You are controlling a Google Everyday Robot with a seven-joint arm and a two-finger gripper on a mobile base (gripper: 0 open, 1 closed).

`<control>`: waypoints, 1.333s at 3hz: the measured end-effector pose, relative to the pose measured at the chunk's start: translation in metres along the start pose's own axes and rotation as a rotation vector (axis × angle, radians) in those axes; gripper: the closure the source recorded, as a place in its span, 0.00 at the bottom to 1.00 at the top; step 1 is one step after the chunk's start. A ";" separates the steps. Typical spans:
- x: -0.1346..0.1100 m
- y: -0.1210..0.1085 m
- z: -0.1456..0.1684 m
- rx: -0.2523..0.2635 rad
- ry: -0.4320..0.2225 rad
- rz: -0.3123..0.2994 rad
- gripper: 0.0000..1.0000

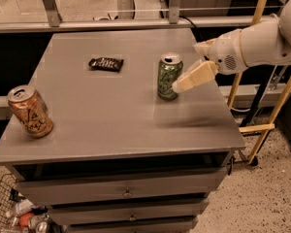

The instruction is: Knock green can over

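The green can (168,76) stands upright on the grey table (111,130), right of the middle. It is light green with darker script and a silver top. My gripper (182,85) reaches in from the right on a white arm, and its cream fingertip is at the can's right side, touching it or very nearly so.
An orange-bronze can (30,111) stands near the table's left front edge. A dark snack bar (106,63) lies behind and left of the green can. Yellow poles (276,106) stand right of the table. A wire basket with bottles (14,212) is at the lower left.
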State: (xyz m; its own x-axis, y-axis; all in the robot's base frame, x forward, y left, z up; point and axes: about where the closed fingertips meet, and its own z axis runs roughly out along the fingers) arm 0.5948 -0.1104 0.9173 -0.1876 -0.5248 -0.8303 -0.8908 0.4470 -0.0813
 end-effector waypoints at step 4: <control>-0.012 0.001 0.039 -0.038 -0.219 0.052 0.18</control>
State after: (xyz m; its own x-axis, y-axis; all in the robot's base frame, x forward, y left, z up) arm 0.6121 -0.0753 0.9061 -0.1428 -0.3304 -0.9330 -0.8981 0.4394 -0.0181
